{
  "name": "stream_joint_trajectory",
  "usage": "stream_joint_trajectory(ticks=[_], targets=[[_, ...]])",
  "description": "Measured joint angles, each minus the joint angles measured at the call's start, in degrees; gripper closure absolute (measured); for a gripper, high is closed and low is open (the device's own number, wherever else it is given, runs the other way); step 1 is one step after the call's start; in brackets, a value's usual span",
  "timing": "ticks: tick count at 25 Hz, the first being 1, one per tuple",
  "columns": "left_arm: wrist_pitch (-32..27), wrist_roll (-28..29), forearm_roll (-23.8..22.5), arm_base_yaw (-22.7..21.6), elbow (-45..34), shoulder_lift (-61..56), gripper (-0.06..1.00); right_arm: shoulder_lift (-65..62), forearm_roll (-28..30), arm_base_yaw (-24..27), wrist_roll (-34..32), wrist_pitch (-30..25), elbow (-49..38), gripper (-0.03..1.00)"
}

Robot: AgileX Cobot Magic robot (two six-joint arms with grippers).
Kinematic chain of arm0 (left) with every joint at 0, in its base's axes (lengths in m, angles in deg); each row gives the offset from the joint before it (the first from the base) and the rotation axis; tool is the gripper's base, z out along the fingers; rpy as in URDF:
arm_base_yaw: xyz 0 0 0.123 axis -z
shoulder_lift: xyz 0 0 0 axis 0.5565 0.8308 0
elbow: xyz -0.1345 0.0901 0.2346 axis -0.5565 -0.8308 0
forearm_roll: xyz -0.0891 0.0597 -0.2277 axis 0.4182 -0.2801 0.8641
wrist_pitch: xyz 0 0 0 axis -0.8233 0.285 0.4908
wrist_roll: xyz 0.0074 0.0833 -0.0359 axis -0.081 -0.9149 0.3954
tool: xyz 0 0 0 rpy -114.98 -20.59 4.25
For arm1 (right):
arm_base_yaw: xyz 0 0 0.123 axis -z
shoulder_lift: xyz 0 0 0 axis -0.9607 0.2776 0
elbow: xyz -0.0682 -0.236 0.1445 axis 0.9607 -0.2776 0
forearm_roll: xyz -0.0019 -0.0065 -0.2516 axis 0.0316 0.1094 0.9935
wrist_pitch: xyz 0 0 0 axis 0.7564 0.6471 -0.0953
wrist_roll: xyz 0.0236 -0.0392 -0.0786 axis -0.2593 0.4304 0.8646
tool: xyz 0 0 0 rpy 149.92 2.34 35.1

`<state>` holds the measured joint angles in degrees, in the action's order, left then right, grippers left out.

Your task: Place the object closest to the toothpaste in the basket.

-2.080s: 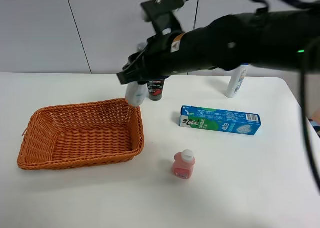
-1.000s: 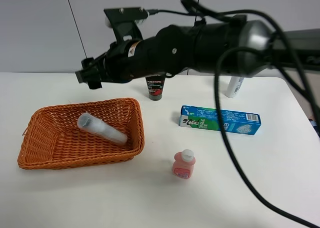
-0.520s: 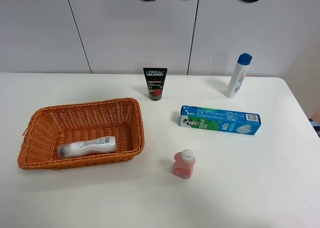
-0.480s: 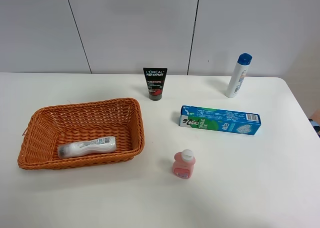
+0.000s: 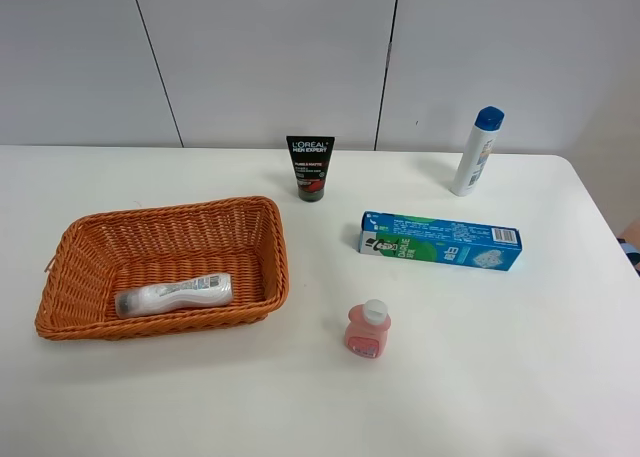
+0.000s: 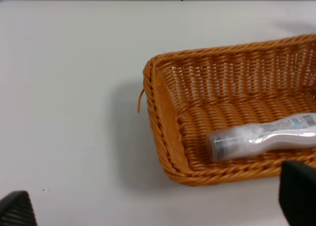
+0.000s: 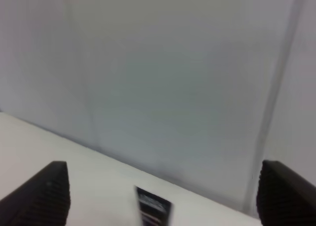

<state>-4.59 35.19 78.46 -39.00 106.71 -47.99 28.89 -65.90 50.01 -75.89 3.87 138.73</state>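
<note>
Your white bottle (image 5: 172, 296) lies on its side on the basket (image 5: 70, 239) floor, against the near wall, long axis roughly 3-to-9 o'clock in the high view. Left wrist view shows the same bottle (image 6: 261, 139) flat on the weave, nothing gripping it.

Left gripper (image 6: 158, 206): you see only the two dark fingertips (image 6: 297, 195) at the frame's lower corners, spread wide, nothing between them. One tip overlaps the basket's (image 6: 159, 112) near wall in the view, but it is well above the rim, not touching.

Right gripper (image 7: 163, 194): both finger pads (image 7: 42, 194) at the lower corners of its view, also spread wide and empty, camera facing the grey wall panels (image 7: 163, 77) with the black tube (image 7: 153, 207) blurred between the tips, well away.

In the high view neither gripper shows; only a dark scrap at the top right edge, too little to identify.

Rest of the table (image 5: 520, 377), taken from the basket:
- Black L'Oreal tube (image 5: 310, 167), upright, at about 1 o'clock.
- Toothpaste box (image 5: 441, 241), lying flat, at 3 o'clock, well apart.
- Pink bottle (image 5: 367, 330), upright, at about 4 o'clock, near the basket's corner but not touching.
- White bottle with blue cap (image 5: 476, 150), upright, far back at 2 o'clock.
</note>
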Motion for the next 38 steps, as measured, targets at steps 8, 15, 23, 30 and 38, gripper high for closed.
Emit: stream_joint_trajectory(ticks=[8,15,23,30,38], targets=[[0.0,0.0,0.0,0.0,0.0,0.0,-0.05,-28.97,-0.24,11.44,-4.73,-8.6,-22.27,0.21],[0.0,0.0,0.0,0.0,0.0,0.0,-0.05,-43.82,2.97,21.8,-7.41,-27.62,-24.92,0.21],[0.0,0.0,0.0,0.0,0.0,0.0,-0.05,-51.29,3.31,26.57,-6.51,-34.61,-28.84,0.21],[0.0,0.0,0.0,0.0,0.0,0.0,-0.05,-51.72,3.31,26.57,-5.89,-40.25,-29.77,0.21],[0.0,0.0,0.0,0.0,0.0,0.0,-0.05,-51.72,3.31,26.57,-5.82,-40.25,-29.77,0.21]])
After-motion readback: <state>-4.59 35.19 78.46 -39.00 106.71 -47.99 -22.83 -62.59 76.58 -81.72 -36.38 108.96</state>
